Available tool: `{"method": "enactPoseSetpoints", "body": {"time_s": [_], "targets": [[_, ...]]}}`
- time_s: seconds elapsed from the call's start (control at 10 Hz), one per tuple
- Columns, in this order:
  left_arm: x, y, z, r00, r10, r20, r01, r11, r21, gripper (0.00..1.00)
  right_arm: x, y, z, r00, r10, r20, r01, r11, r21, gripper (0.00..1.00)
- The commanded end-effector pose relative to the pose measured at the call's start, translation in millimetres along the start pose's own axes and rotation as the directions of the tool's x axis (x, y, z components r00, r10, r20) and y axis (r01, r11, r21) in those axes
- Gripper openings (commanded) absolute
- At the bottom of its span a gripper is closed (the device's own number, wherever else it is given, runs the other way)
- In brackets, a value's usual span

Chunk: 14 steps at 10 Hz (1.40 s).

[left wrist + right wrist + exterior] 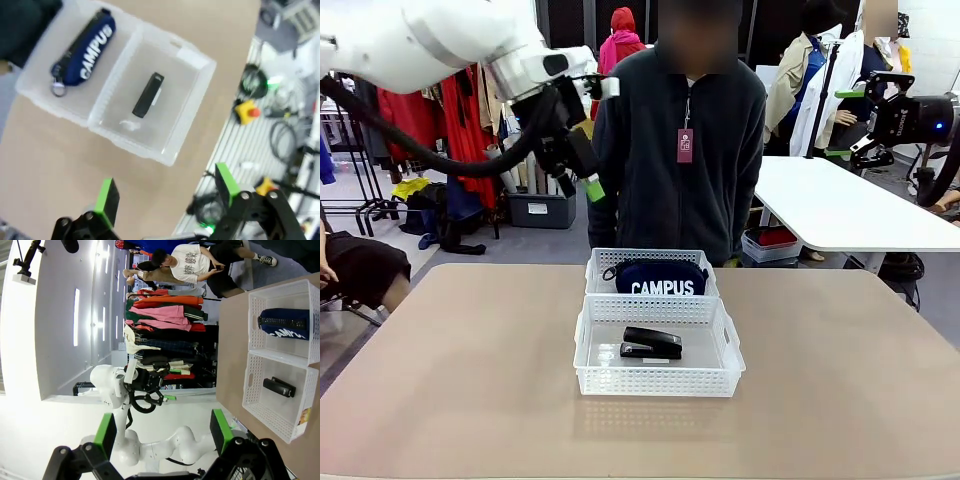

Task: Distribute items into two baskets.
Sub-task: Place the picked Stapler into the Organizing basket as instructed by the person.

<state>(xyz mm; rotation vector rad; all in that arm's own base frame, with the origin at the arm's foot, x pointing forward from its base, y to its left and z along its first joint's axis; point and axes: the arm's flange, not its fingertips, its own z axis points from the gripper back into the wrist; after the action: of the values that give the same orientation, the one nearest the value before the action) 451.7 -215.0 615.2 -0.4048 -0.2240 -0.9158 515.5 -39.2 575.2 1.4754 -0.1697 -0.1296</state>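
Two baskets touch mid-table: the near basket holds the stapler, the far basket the pouch. Left gripper and right gripper hang spread, empty. Clothes racks behind.

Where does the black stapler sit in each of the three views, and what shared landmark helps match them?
Front view: the stapler lies in the nearer basket, just below picture centre.
Left wrist view: the stapler lies in the right-hand basket, upper middle.
Right wrist view: the stapler lies in the lower basket, right side.
Shared landmark: the navy CAMPUS pouch in the adjoining basket.
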Motion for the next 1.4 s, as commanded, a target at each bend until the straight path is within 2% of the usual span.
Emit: {"method": "enactPoseSetpoints", "body": {"time_s": [0.0, 0.1, 0.2, 0.3, 0.4, 0.8, 0.9, 1.0, 1.2, 1.3], "targets": [[-15.9, 3.6, 7.2, 0.974, 0.173, 0.147, -0.169, 0.985, -0.034, 1.0, -1.1, 4.4, -0.7, 1.0, 0.006, 0.011, -0.006, 1.0, 0.004, 1.0], [-22.5, 5.9, 13.5, 0.94, 0.248, 0.236, -0.238, 0.969, -0.07, 1.0, -1.1, 4.4, -0.7, 1.0, 0.006, 0.011, -0.006, 1.0, 0.004, 1.0], [-28.9, 7.4, 16.0, 0.903, 0.338, 0.266, -0.323, 0.941, -0.1, 1.0, -1.1, 4.4, -0.7, 1.0, 0.006, 0.011, -0.006, 1.0, 0.004, 1.0], [-31.5, 9.0, 17.9, 0.908, 0.303, 0.291, -0.282, 0.953, -0.112, 1.0, -1.1, 4.4, -0.7, 1.0, 0.006, 0.011, -0.006, 1.0, 0.004, 1.0], [-16.9, 17.9, 23.1, 0.946, 0.267, 0.183, -0.255, 0.963, -0.086, 1.0, -1.1, 4.4, -0.7, 1.0, 0.006, 0.011, -0.006, 1.0, 0.004, 1.0], [-19.4, 15.6, 19.7, 0.935, 0.29, 0.203, -0.276, 0.956, -0.098, 1.0, -1.1, 4.4, -0.7, 1.0, 0.006, 0.011, -0.006, 1.0, 0.004, 1.0], [-18.7, 29.1, 16.1, 0.882, 0.412, 0.227, -0.373, 0.907, -0.195, 1.0, -1.1, 4.4, -0.7, 1.0, 0.006, 0.011, -0.006, 1.0, 0.004, 1.0], [-18.5, 41.7, 20.2, 0.807, 0.532, 0.255, -0.436, 0.829, -0.351, 1.0, -1.1, 4.4, -0.7, 1.0, 0.006, 0.011, -0.006, 1.0, 0.004, 1.0], [-25.3, 66.1, 37.4, 0.695, 0.659, 0.288, -0.473, 0.721, -0.506, 1.0, -1.1, 4.4, -0.7, 1.0, 0.006, 0.011, -0.006, 1.0, 0.004, 1.0], [-29.2, 80.3, 45.1, 0.661, 0.695, 0.283, -0.467, 0.676, -0.57, 1.0, -1.1, 4.4, -0.7, 1.0, 0.006, 0.011, -0.006, 1.0, 0.004, 1.0]]}}
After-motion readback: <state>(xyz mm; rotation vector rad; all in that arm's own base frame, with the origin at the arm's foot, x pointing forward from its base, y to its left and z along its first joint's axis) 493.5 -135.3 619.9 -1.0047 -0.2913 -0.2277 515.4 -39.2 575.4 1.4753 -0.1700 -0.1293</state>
